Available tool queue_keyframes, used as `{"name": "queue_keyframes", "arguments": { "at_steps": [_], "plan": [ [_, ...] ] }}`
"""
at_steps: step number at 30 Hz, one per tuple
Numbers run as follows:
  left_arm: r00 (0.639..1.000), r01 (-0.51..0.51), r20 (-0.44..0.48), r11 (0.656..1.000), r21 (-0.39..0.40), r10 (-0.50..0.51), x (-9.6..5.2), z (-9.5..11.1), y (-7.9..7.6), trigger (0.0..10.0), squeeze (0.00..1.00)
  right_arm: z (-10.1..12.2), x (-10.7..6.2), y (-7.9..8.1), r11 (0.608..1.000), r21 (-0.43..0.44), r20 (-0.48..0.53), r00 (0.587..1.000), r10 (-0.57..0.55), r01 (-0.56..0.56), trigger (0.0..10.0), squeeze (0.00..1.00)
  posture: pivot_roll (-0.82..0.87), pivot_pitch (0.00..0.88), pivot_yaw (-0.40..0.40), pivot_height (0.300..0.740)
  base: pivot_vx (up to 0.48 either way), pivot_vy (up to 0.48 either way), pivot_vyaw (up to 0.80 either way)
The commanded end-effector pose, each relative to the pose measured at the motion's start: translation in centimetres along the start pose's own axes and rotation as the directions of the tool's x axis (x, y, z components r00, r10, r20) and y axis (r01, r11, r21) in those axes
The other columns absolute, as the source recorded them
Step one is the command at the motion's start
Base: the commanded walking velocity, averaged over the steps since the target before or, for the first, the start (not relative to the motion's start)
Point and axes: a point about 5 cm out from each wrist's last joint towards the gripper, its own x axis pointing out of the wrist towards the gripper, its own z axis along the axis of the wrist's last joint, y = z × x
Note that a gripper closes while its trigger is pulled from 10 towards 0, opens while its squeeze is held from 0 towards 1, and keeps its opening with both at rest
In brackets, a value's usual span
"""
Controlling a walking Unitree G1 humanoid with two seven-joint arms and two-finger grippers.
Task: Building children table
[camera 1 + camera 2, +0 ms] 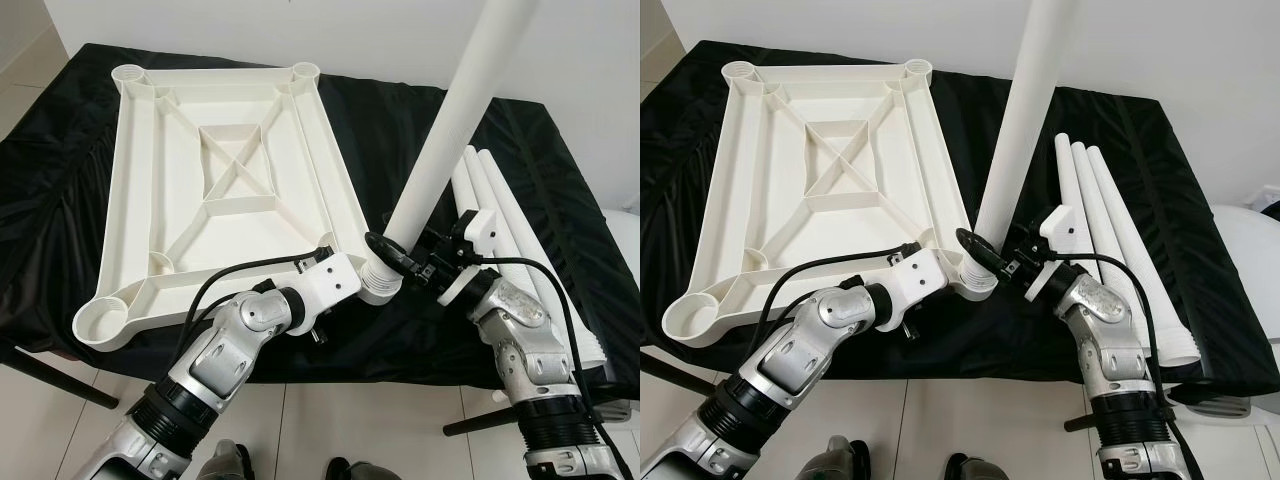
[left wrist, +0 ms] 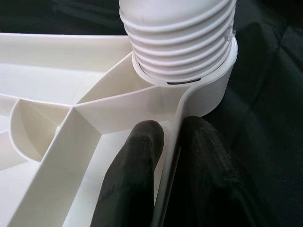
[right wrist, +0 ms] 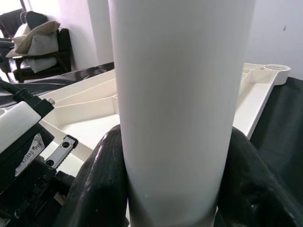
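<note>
A white table top (image 1: 335,170) lies upside down on the black cloth, ribs facing up, with a round socket at each corner. A long white leg (image 1: 450,130) stands tilted, and its threaded end (image 2: 180,33) sits in the near right socket (image 2: 208,90). My right gripper (image 1: 395,250) is shut on this leg just above the socket, with a black finger (image 3: 102,179) on each side of the tube. My left gripper (image 2: 173,137) is shut on the table top's thin rim next to that socket, one finger (image 2: 137,161) inside the rim and one outside.
Three spare white legs (image 1: 1110,220) lie side by side on the cloth to the right, reaching the near edge. The black cloth (image 1: 80,130) covers a low stand over a tiled floor (image 1: 350,420). A white rounded object (image 1: 1250,250) sits at the far right.
</note>
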Motion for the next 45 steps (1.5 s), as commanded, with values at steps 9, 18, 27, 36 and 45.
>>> {"name": "queue_keyframes", "arguments": {
  "at_steps": [9, 18, 27, 36, 45],
  "plan": [
    [0.999, 0.035, -0.017, 0.999, 0.018, -0.035, 0.4, 0.1, -0.6, 10.0, 0.00, -4.0, -2.6, 0.9, 0.985, 0.109, -0.193, 0.975, -0.108, 0.130, 10.0, 0.00, -0.07, 0.178, -0.041, 0.740, 0.000, 0.000, 0.00],
    [1.000, 0.022, -0.005, 1.000, 0.000, -0.022, 0.5, 0.4, -0.7, 10.0, 0.00, -3.8, -2.7, 1.4, 0.979, 0.102, -0.184, 0.970, -0.157, 0.177, 10.0, 0.00, -0.08, 0.185, -0.044, 0.740, 0.000, 0.000, 0.00],
    [1.000, 0.008, 0.001, 1.000, -0.008, -0.008, 0.5, 0.7, -0.8, 10.0, 0.00, -3.7, -2.7, 1.8, 0.974, 0.098, -0.187, 0.965, -0.182, 0.203, 10.0, 0.00, -0.08, 0.187, -0.047, 0.740, 0.000, 0.000, 0.00],
    [1.000, -0.006, 0.009, 1.000, -0.019, 0.006, 0.7, 1.1, -0.7, 10.0, 0.00, -3.7, -2.7, 2.2, 0.968, 0.090, -0.190, 0.959, -0.212, 0.232, 10.0, 0.00, -0.08, 0.189, -0.045, 0.740, 0.000, 0.000, 0.00],
    [0.999, -0.039, 0.002, 0.998, -0.042, 0.039, 0.7, 1.1, -0.5, 10.0, 0.00, -3.8, -3.0, 2.6, 0.958, 0.090, -0.195, 0.948, -0.252, 0.274, 10.0, 0.00, -0.09, 0.189, -0.041, 0.740, 0.000, 0.000, 0.00]
  ]
}}
